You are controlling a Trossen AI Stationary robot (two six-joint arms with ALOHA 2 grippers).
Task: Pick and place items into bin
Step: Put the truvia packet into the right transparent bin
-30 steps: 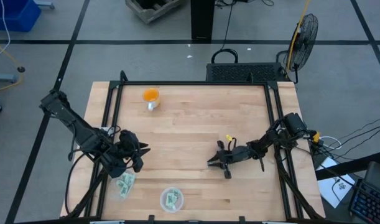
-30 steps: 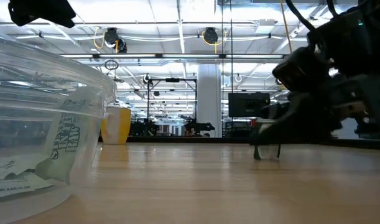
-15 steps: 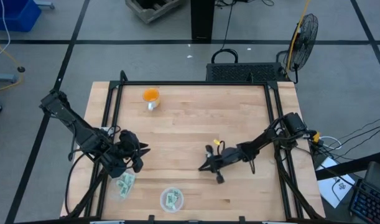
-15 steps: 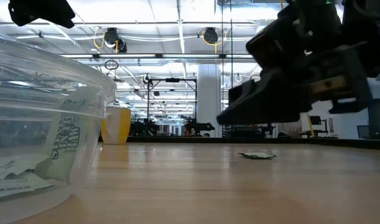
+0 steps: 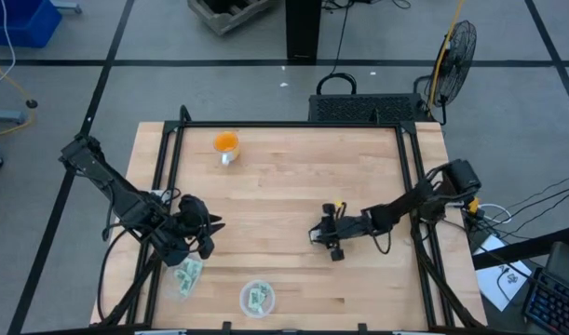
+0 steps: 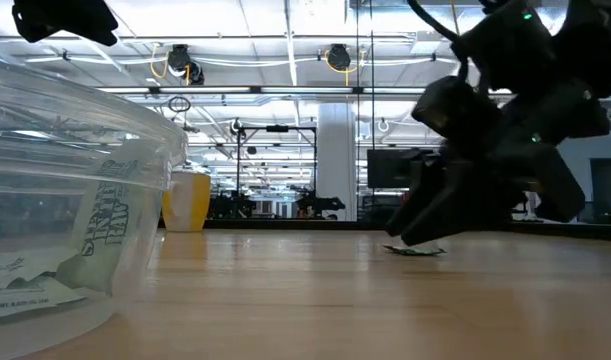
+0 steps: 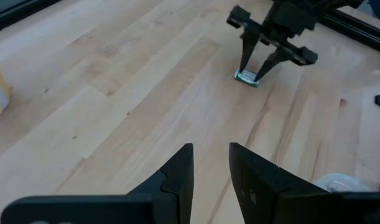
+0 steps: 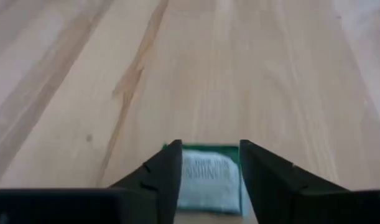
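Observation:
One pale green and white packet (image 8: 207, 177) lies flat on the table right of its middle (image 5: 318, 238); in the low view it is a thin strip (image 6: 417, 250). My right gripper (image 8: 208, 149) is open and low over it, one finger on each side, as the left wrist view also shows (image 7: 252, 70). More packets (image 5: 187, 273) lie in a heap near the table's near left corner. The clear round bin (image 5: 257, 298) stands at the near edge with packets inside. My left gripper (image 7: 211, 165) hangs above the table's left part (image 5: 209, 231), narrowly open and holding nothing. My right gripper comes down at a slant from the table's right, its fingers (image 8: 168, 168) standing close against two opposite edges of the packet (image 8: 185, 174). I cannot tell whether they touch it. The packet lies flat on the wood.
A white and orange mug stands near the far left corner. Black rails (image 5: 169, 167) run along the table's left, right and far sides. The bin's wall (image 6: 75, 200) fills the left of the low view. Bare wood lies between the arms.
My right gripper rose off the table and swung toward the near left, leaving the packet lying on the wood. It then came back toward the right and dropped, so that its fingers now stand around the packet. The packet was tipped up before and now lies flat.

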